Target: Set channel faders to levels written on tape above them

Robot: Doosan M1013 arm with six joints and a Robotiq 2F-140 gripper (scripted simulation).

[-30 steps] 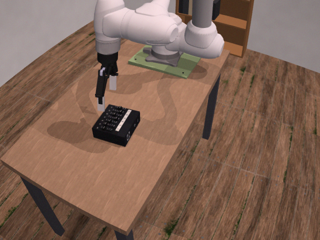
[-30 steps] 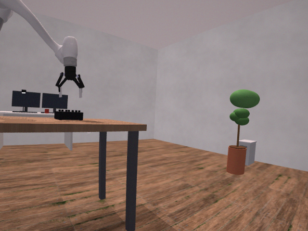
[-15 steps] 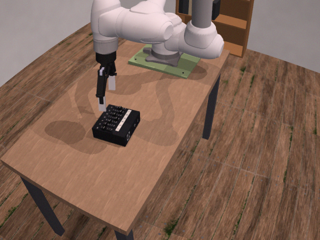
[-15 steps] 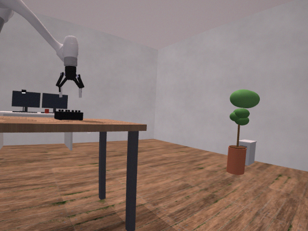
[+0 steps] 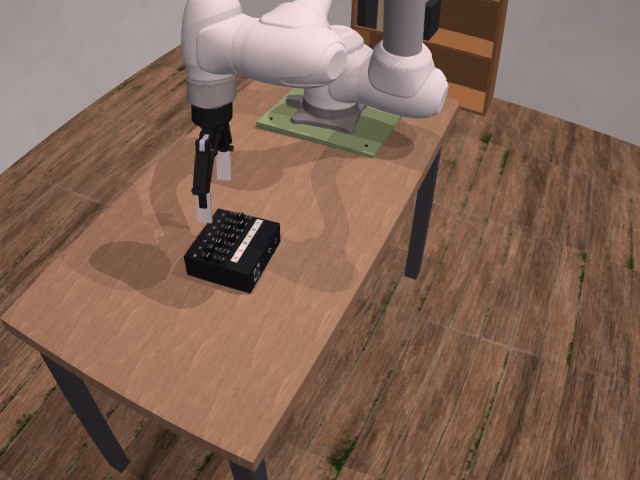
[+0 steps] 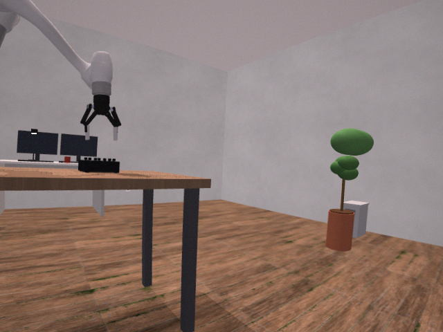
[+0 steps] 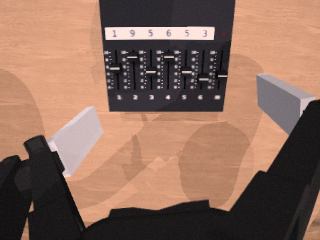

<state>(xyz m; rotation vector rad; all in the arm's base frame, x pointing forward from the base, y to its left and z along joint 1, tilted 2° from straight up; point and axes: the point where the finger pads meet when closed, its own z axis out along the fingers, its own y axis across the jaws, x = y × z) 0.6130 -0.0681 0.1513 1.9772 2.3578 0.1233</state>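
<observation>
The claw (image 7: 180, 122) hangs wide open with nothing in it, above the near edge of the desk (image 7: 166, 15). The black desk stands on the worktop (image 5: 155, 330). Its tape (image 7: 159, 33) reads 1, 9, 5, 6, 5, 3 above seven faders.

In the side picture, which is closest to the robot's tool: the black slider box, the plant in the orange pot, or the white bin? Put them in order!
From the open tool:
1. The black lighting desk, just below it on the table.
2. The potted plant, far to the right on the floor.
3. The white bin, just behind the plant near the wall; it appears slightly farther, though those two are close together.
</observation>
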